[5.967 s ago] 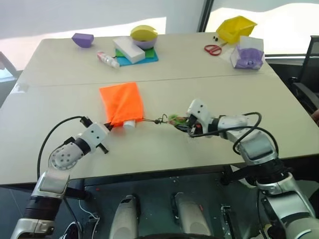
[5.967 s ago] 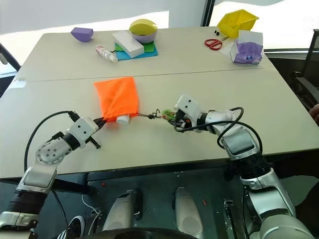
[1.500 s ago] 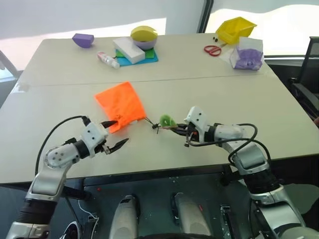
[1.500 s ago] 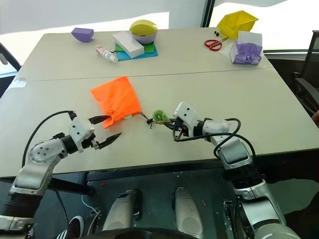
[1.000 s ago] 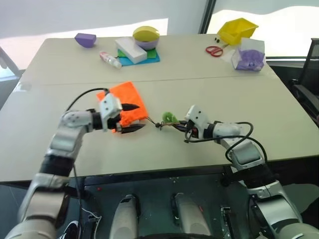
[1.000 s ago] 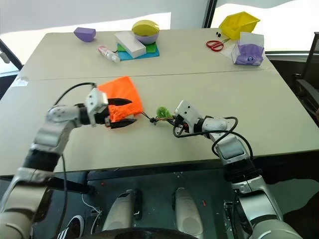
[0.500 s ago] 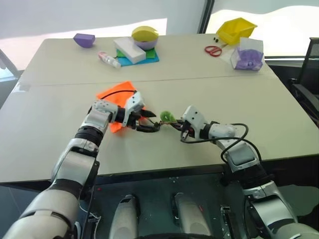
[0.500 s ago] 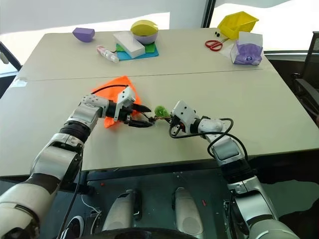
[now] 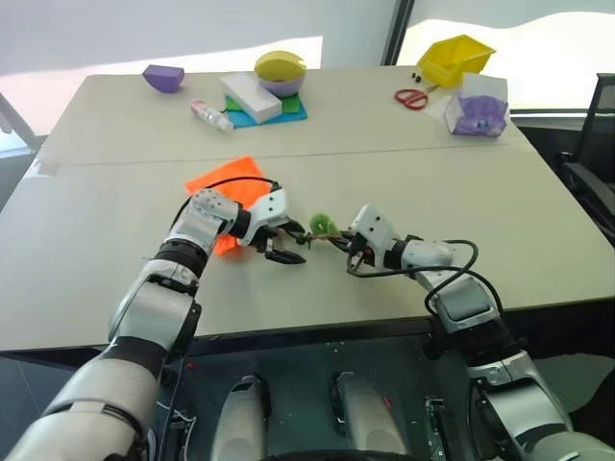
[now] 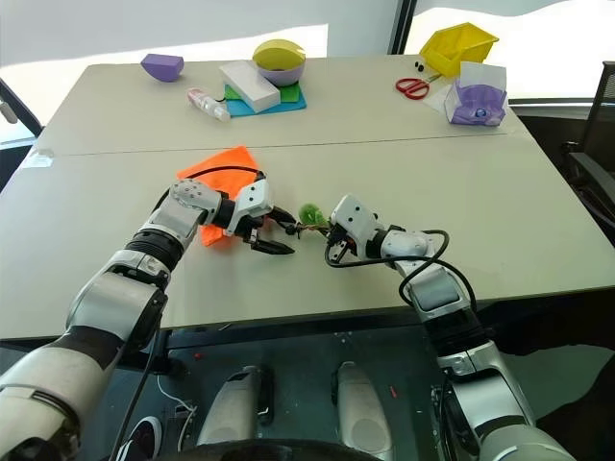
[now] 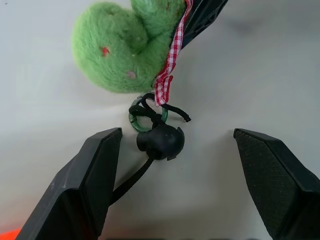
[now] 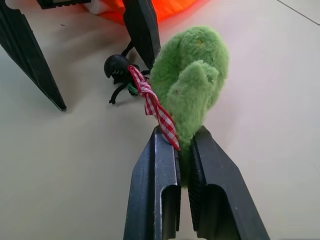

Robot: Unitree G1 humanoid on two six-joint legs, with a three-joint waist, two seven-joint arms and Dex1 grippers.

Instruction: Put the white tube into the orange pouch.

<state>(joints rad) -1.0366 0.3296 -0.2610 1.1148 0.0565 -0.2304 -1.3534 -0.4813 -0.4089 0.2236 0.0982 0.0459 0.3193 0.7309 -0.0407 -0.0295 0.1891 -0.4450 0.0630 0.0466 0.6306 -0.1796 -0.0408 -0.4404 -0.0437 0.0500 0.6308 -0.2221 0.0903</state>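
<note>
The left gripper has its jaws spread wide, holding nothing, poised low over the surface. Between the two black fingers lies the cord's black round stopper, with the small green ring just beyond it (neither finger touches either one). The thin dark cord runs back from the stopper toward the left wrist, and behind that wrist lies the orange pouch, flat on the surface and partly hidden by the arm.

The right gripper has its jaws clenched on a green felt charm, pinching it together with a red-and-white checked ribbon that ties the charm to the ring. The charm sits just past the left gripper's fingertips, so the two grippers nearly meet over the cord's end.

A rounded white end, possibly the white tube, shows at the pouch's edge, behind the left gripper's fingers; too little shows to be sure.
</note>
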